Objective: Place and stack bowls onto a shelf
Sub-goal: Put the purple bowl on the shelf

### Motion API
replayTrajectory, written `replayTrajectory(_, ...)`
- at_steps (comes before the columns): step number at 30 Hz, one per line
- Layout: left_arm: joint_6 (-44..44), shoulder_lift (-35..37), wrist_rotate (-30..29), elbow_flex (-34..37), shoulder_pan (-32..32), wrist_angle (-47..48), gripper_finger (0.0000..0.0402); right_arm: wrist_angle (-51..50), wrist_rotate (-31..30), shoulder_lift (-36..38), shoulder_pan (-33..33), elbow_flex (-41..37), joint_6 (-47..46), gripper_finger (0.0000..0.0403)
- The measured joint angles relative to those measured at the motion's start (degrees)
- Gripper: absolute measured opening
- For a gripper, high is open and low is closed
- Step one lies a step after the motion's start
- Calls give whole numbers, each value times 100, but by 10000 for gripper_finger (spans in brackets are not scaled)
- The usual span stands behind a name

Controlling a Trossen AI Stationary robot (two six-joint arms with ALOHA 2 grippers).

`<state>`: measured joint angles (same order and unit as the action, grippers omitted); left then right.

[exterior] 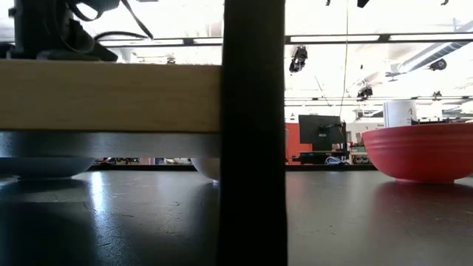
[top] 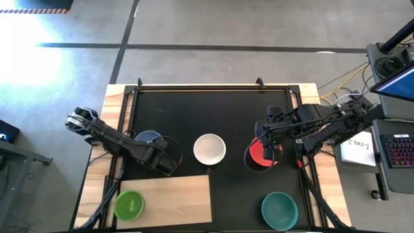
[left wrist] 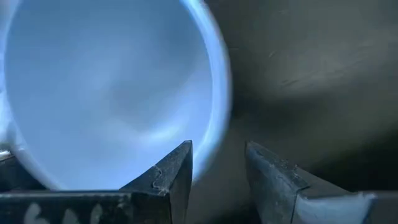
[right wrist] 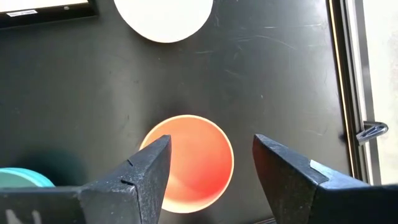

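A flat rectangular light-wood shelf board (top: 174, 194) is seen at the near left of the large black mat (top: 213, 116), and a round green plastic bowl (top: 129, 205) sits on its left end. A round slate-blue plastic bowl (top: 148, 138) is found on the mat just beyond the shelf, with the left gripper (left wrist: 217, 180) poised at its rim; the fingers are held apart, one over the bowl's inside and one outside the rim, not closed on it. A round white plastic bowl (top: 209, 149) rests at mid-mat. To its right, a round red plastic bowl (right wrist: 189, 163) lies below the right gripper (right wrist: 211, 177), whose fingers are spread wide above it. A round teal plastic bowl (top: 279, 210) is placed at the near right.
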<state>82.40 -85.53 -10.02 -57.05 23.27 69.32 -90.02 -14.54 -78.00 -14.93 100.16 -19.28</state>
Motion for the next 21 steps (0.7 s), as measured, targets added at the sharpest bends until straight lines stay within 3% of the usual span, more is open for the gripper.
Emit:
replayTrajectory(3,-155,45,0,216,-35,-592,127,0,1,0,23,0,26,215)
replayTrajectory(9,-222,35,-84,430,-114,-591,118,0,-1,0,116,0,33,215)
replayTrajectory(16,-243,35,-118,469,-138,-590,13,0,-1,-2,139,0,29,215)
replayTrajectory(21,-440,35,-103,279,-128,-613,3,0,-1,-2,139,0,22,215)
